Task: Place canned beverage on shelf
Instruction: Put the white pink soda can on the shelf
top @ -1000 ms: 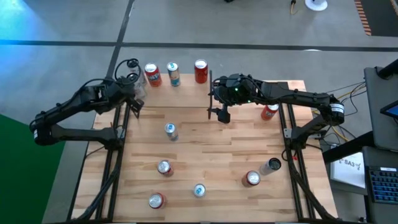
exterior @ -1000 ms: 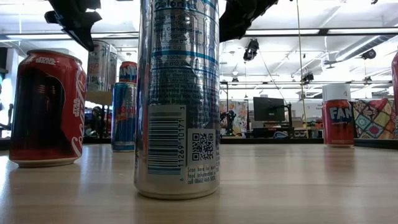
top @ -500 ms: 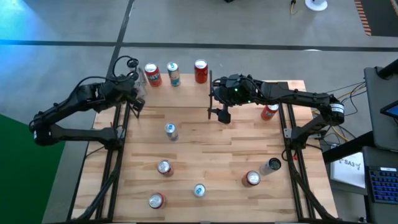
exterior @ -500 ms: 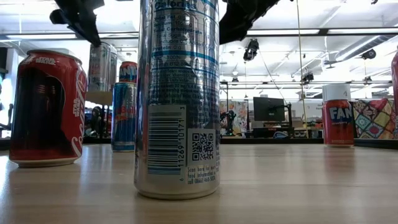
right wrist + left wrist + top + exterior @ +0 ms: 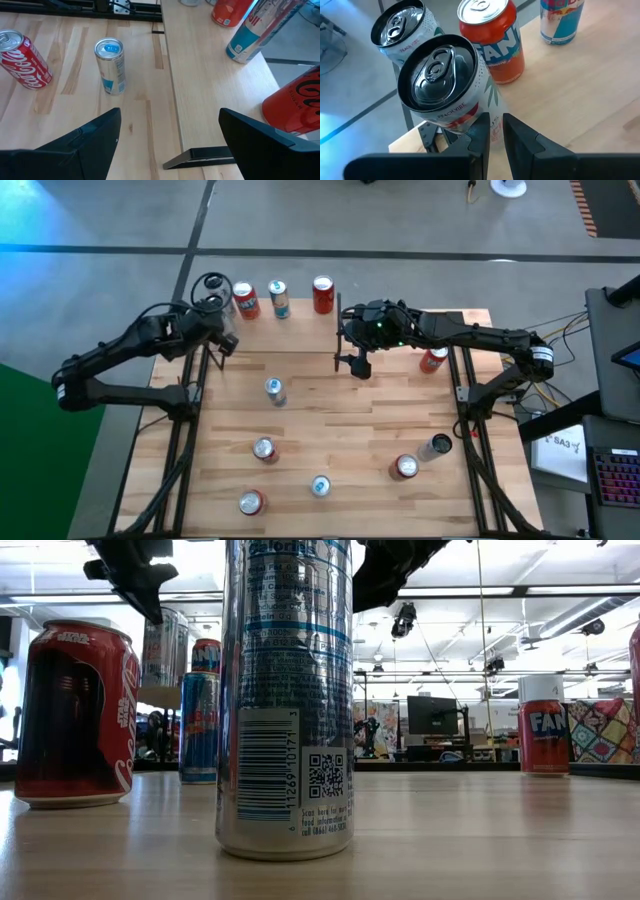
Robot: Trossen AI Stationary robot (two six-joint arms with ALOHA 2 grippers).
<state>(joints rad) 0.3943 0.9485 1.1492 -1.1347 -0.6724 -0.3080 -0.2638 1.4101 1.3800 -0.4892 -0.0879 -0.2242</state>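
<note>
Butcher-block tabletop (image 5: 340,430) carries scattered cans. Left jaws (image 5: 492,131), pressed nearly together and holding nothing, hover just beside the white can (image 5: 445,82) on the shelf (image 5: 290,330). Right jaws (image 5: 167,132) stand spread wide over the shelf's edge, a slim blue-topped can (image 5: 111,65) ahead.

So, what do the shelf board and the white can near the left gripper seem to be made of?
The shelf looks like light, smooth wood with a matte finish: pale grain lines run along it. The white can looks like thin metal, probably aluminium: its top is dark, shiny metal with a pull tab, and its side carries a white printed coat.
</note>
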